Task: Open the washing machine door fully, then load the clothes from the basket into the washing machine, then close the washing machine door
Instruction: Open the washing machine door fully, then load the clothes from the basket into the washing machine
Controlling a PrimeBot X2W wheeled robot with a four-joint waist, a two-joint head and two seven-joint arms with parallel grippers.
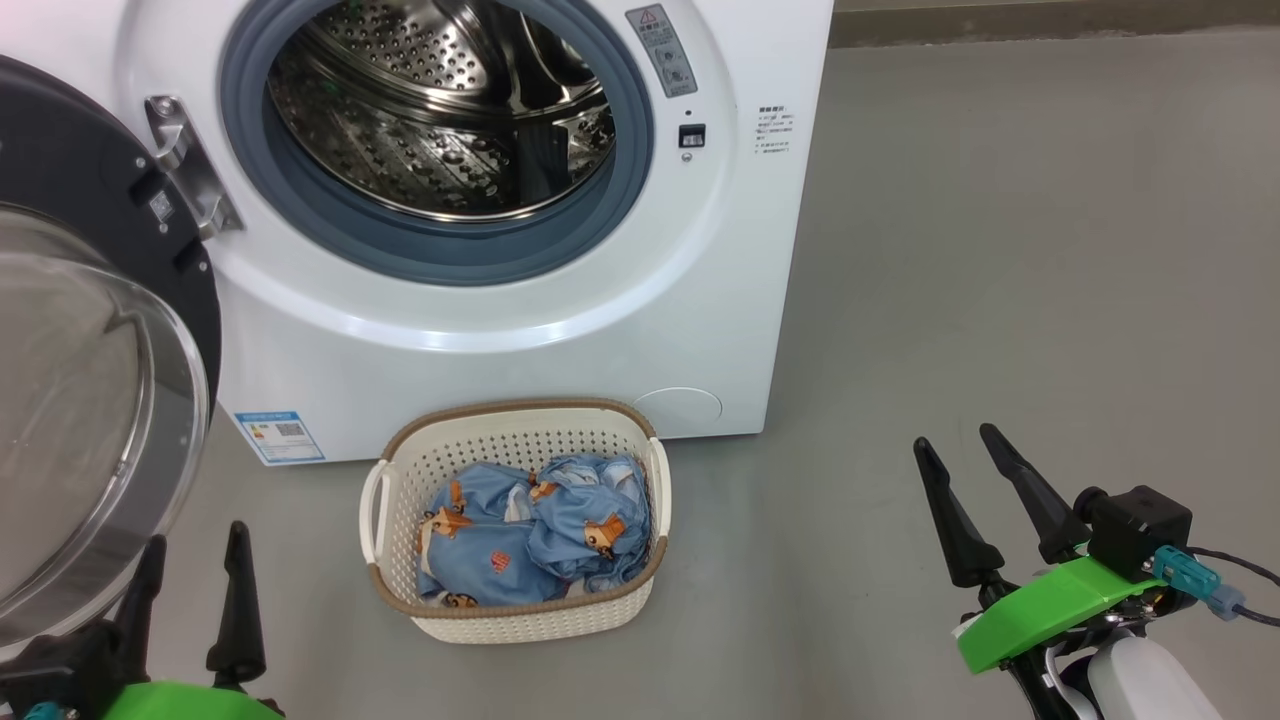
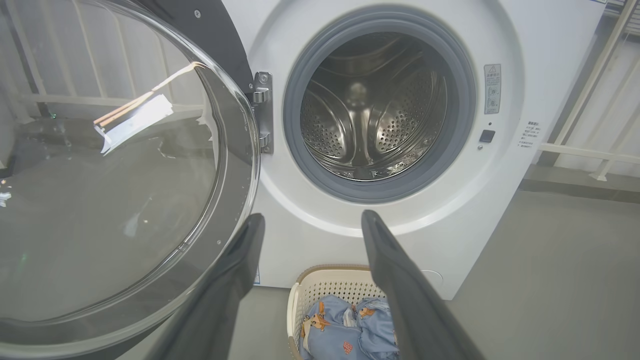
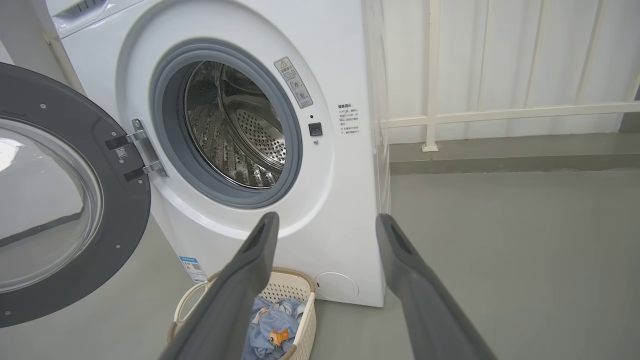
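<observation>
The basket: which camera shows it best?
The head view: the basket sits whole, seen from above, clothes inside. The left wrist view cuts it off at the bottom edge; in the right wrist view a dark finger hides part of it.

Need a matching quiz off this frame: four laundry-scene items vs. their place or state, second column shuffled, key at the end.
Column A
1. round black-ringed glass washing machine door
2. light blue bear-print fabric clothes
3. cream-white perforated plastic basket
4. perforated steel drum

Column B
a. standing on the ground in front of the white washing machine
b. swung open to the robot's left
c. no laundry visible inside
d. piled in the basket

Pairs: 1-b, 2-d, 3-a, 4-c
</observation>
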